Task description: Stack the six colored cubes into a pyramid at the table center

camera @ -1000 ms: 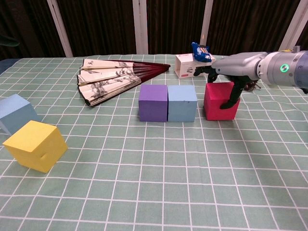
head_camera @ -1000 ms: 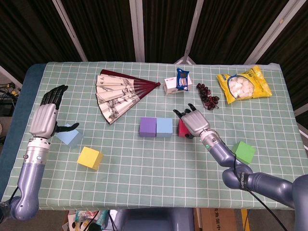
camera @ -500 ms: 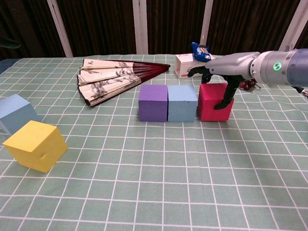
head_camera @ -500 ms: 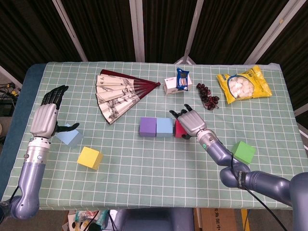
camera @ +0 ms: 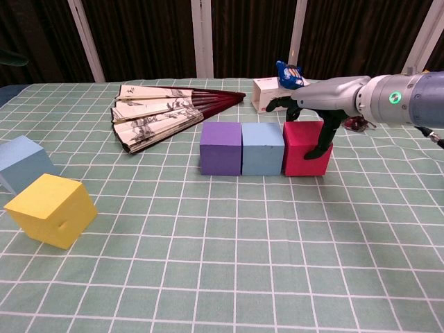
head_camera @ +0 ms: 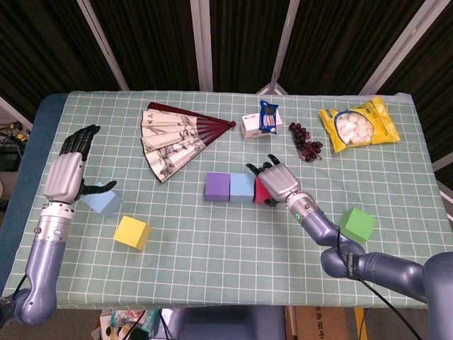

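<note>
At the table center a purple cube [head_camera: 217,187] [camera: 220,148], a blue cube [head_camera: 241,187] [camera: 263,148] and a red cube [head_camera: 262,192] [camera: 302,150] stand side by side in a row. My right hand [head_camera: 277,182] [camera: 310,109] grips the red cube from above, thumb down its front face, and the cube touches the blue one. A green cube [head_camera: 357,224] lies to the right. The yellow cube [head_camera: 132,232] [camera: 52,209] and light blue cube [head_camera: 101,200] [camera: 21,163] sit at the left. My left hand [head_camera: 69,171] is beside the light blue cube, fingers spread, holding nothing.
A folding fan [head_camera: 173,138] [camera: 159,114] lies open behind the row at the left. A small snack box [head_camera: 259,122] [camera: 274,92], dark grapes [head_camera: 306,142] and a yellow snack bag [head_camera: 357,123] lie along the far right side.
My right hand has slid the red cube leftward until it closes the gap to the blue cube. The left arm has not moved.
</note>
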`<action>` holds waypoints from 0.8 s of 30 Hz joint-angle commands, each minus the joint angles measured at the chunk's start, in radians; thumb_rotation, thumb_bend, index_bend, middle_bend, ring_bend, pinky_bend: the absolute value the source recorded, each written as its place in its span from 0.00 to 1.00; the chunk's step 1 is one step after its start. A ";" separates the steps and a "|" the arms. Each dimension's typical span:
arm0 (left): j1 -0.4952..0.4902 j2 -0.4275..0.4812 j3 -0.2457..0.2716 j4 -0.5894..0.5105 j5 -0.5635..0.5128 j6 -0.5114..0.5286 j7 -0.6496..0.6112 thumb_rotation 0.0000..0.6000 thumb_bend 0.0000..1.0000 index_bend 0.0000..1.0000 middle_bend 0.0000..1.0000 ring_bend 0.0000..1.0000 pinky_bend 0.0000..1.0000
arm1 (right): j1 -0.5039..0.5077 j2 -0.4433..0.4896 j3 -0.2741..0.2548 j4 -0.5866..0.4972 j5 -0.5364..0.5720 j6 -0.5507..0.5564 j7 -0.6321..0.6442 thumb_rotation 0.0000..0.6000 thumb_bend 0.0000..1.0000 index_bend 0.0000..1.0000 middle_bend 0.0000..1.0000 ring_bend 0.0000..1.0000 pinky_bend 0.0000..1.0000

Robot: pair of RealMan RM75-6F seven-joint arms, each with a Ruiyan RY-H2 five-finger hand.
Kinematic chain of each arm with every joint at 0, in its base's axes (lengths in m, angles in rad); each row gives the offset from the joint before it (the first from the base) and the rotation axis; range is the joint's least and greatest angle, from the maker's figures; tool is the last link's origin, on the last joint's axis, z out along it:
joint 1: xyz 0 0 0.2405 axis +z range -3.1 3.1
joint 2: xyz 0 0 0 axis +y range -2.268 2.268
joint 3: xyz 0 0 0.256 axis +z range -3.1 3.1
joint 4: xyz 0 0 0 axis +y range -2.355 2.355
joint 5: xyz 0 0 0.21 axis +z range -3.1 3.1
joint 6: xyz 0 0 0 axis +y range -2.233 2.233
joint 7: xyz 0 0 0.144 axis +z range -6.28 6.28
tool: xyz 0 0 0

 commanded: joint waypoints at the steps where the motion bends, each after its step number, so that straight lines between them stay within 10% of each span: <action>1: 0.000 0.001 0.000 0.000 0.000 -0.001 -0.002 1.00 0.12 0.00 0.04 0.03 0.00 | 0.002 -0.003 -0.001 0.003 0.003 0.002 -0.002 1.00 0.27 0.00 0.38 0.21 0.00; 24: 0.000 0.000 0.000 0.003 -0.001 -0.005 -0.005 1.00 0.12 0.00 0.04 0.03 0.00 | 0.014 -0.022 -0.009 0.020 0.014 0.007 0.003 1.00 0.27 0.00 0.38 0.21 0.00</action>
